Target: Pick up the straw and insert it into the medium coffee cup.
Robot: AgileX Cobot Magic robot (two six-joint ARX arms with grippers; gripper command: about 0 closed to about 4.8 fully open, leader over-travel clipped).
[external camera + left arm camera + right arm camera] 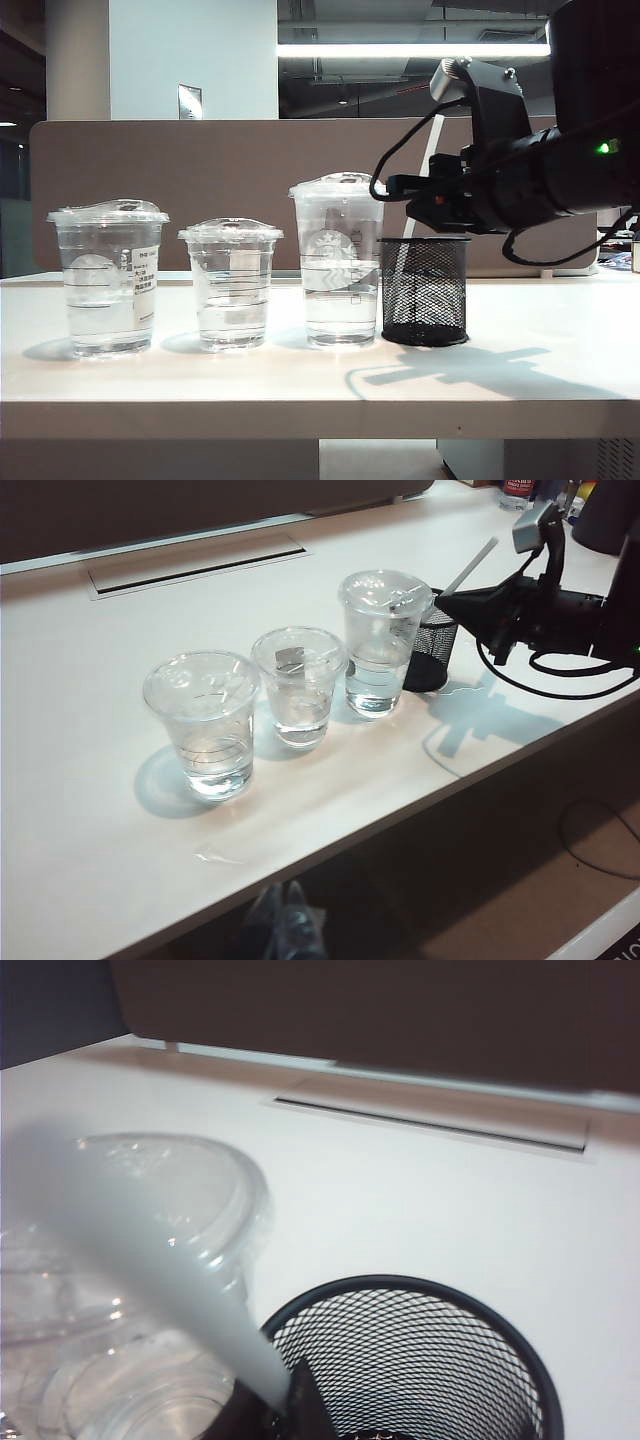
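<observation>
three clear lidded cups stand in a row on the white surface [520, 350], set back from its front edge with a broad bare strip before them. going left to right in the exterior view: the medium coffee cup [108, 278], wide, with a white sticker on its side; just beside it the short cup [231, 284]; then the tall cup [336, 260] with a white round logo. all three hold some water. touching or nearly touching the tall cup on its right is a black mesh holder [424, 291].

the straw [470, 567] rises slanted out of the holder toward the back edge, and in the right wrist view it runs as a blurred white bar up from the dark fingertips over the holder's rim. the right hand [285, 1410] hangs just above the holder, its fingers closed narrow on the straw's lower part. the left hand is closed and empty.

right of the holder the surface lies bare up to its right edge, with the arm's shadow across it. a narrow slot [195, 565] runs along the back part of the surface. behind stands a brown partition [180, 190], and above it a ceiling light strip [410, 49].
</observation>
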